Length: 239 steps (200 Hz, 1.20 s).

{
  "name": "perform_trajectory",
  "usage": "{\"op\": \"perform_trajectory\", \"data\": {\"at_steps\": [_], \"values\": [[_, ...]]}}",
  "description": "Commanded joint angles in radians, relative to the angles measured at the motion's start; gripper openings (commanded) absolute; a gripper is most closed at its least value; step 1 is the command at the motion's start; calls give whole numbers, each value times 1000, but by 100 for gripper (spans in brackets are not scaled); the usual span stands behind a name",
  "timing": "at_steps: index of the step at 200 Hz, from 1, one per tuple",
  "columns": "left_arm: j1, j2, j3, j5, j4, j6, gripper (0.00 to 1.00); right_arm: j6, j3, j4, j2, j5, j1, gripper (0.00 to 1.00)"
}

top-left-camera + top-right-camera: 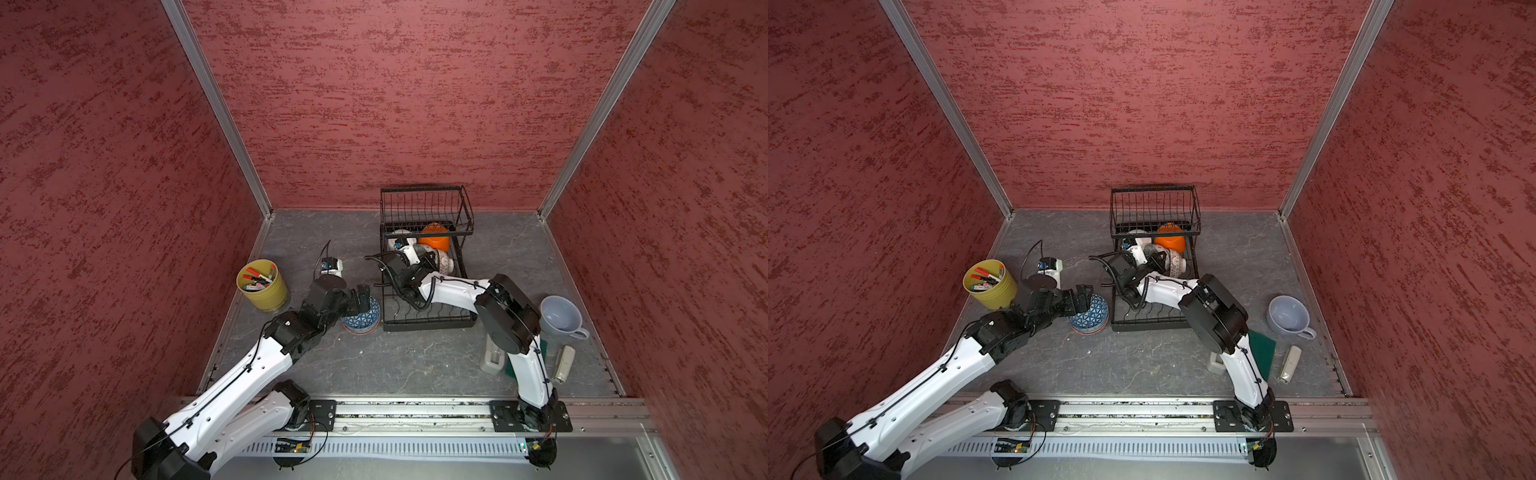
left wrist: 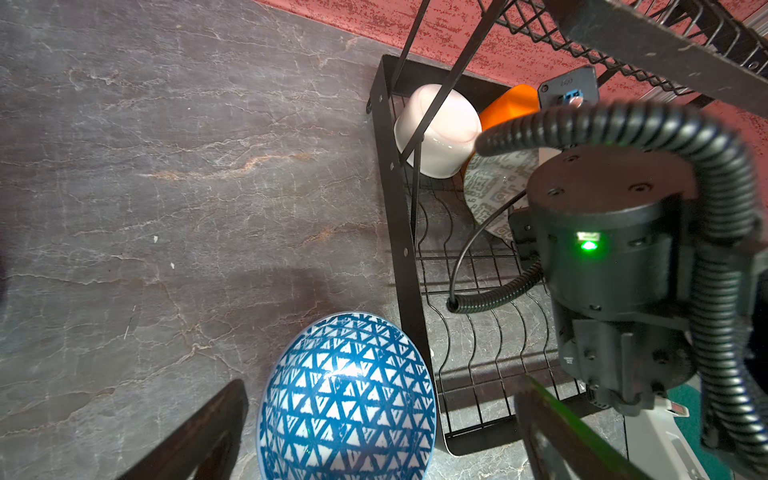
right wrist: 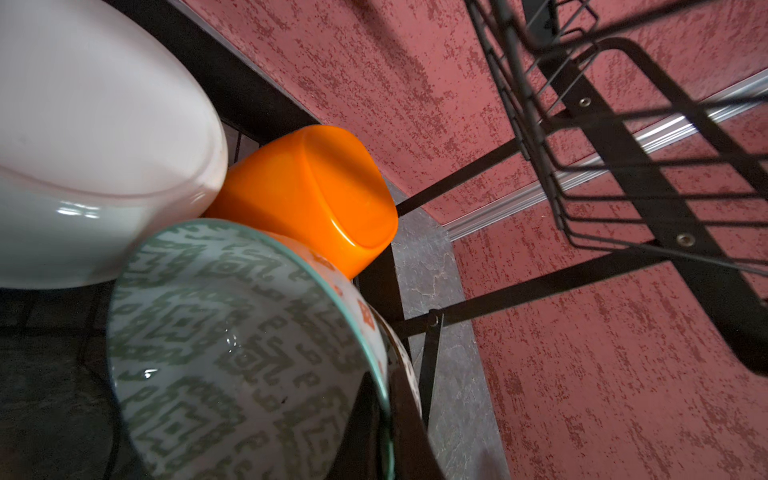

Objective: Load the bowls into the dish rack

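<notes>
The triangle-patterned bowl [image 2: 347, 399] is blue on white, the fret-patterned bowl [image 3: 224, 345] grey-green on white. The orange bowl [image 3: 307, 195] and white bowl [image 2: 436, 129] are plain. The dish rack [image 2: 402, 216] is black.

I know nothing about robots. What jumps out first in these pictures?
Probably the bright orange bowl, lying at the far end of the black wire dish rack next to a plain white bowl. Then the right gripper, shut on the rim of a green-patterned bowl inside the rack, while the left gripper, jaws open, is at a blue triangle-patterned bowl on the table beside the rack.
</notes>
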Motion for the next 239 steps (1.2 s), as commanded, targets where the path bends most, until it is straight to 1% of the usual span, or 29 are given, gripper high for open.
{"op": "perform_trajectory", "data": {"at_steps": [1, 89, 106, 130, 178, 219, 239], "values": [[6, -16, -7, -2, -5, -5, 100, 48, 23, -86, 49, -17, 19, 0], [6, -24, -17, -8, -8, -9, 100, 141, 95, -205, 102, -19, 51, 0], [6, -26, -20, -8, -7, -9, 99, 148, 106, -217, 111, -16, 56, 3], [6, -28, -21, -10, -11, -9, 100, 153, 124, -236, 124, -10, 58, 4], [9, -29, -21, -11, -14, -11, 99, 182, 139, -266, 121, -15, 58, 16], [7, -29, -16, -13, -21, -10, 100, 181, 144, -266, 110, -18, 58, 26], [7, -29, -15, -13, -22, -11, 100, 181, 144, -266, 105, -28, 58, 29]]}}
